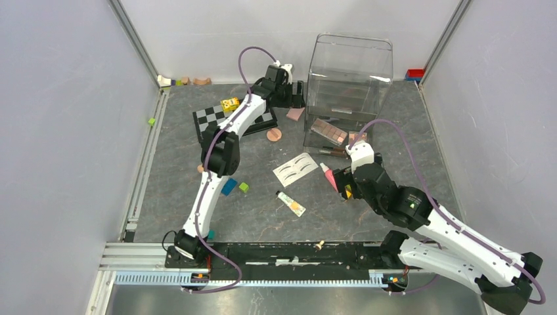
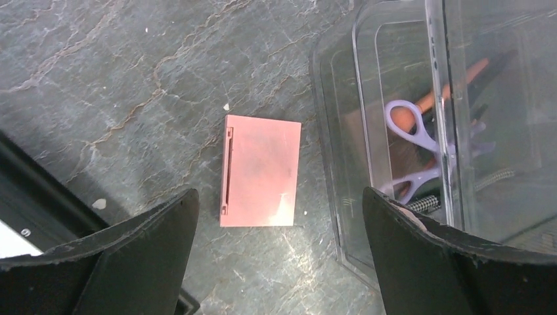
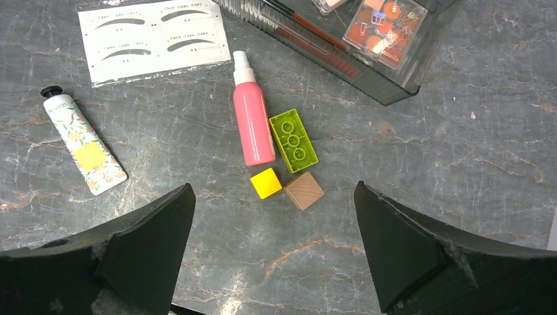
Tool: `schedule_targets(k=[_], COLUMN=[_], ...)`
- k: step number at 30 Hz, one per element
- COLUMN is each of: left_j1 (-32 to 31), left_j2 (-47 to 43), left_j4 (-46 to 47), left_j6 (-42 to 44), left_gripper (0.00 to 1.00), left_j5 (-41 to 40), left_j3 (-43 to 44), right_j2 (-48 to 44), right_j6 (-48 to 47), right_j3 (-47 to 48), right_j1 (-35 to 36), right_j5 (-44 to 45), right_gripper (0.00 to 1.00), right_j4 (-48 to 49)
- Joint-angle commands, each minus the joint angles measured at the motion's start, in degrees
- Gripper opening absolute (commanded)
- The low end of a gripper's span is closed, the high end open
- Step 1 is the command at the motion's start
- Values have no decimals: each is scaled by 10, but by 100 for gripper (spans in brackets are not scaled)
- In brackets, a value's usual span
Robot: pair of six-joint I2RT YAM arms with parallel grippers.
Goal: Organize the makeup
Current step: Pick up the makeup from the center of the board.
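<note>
- Left arm's fingers (image 2: 141,256): spread wide, nothing held, hung over a flat pink rectangular compact (image 2: 261,170). It's laid on the grey marbled worktop (image 2: 98,79), just beside the clear plastic organiser box (image 2: 338,164).
- Mid-worktop, a white card of eyebrow shapes (image 3: 154,39), a cream flowery tube (image 3: 84,147) and a pink spray bottle (image 3: 253,125) are laid loose, apart from each other.
- A purple curler (image 2: 410,131) can be seen through the box wall.
- A brown-pink eyeshadow palette (image 1: 328,131) is parked in the box's low front section.
- Right arm's fingers (image 3: 420,256): also wide and empty, held above a lime toy brick (image 3: 293,141) right beside the bottle.
</note>
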Motion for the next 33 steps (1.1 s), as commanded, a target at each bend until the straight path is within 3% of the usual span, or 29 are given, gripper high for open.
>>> schedule_targets(k=[1,17,26,33], left_j1=[-8,-18,-26,-40], left_j2=[27,87,96,111], left_j4=[34,-50,-91,-139], left_j6=[8,-23,-24,-6], left_gripper=[100,99,86,82], left_j5=[-1,-85,-130,-153], left_j3=[40,96,108,117], right_j2=[6,13,13,12], right_j6=[-5,-17,-22,-22], right_j3=[15,-2,-8,-14], right_j1=[-1,-2,-2,-2], right_j5=[2,-6,-9,-14], right_gripper=[98,98,98,98], right_j4=[9,22,26,30])
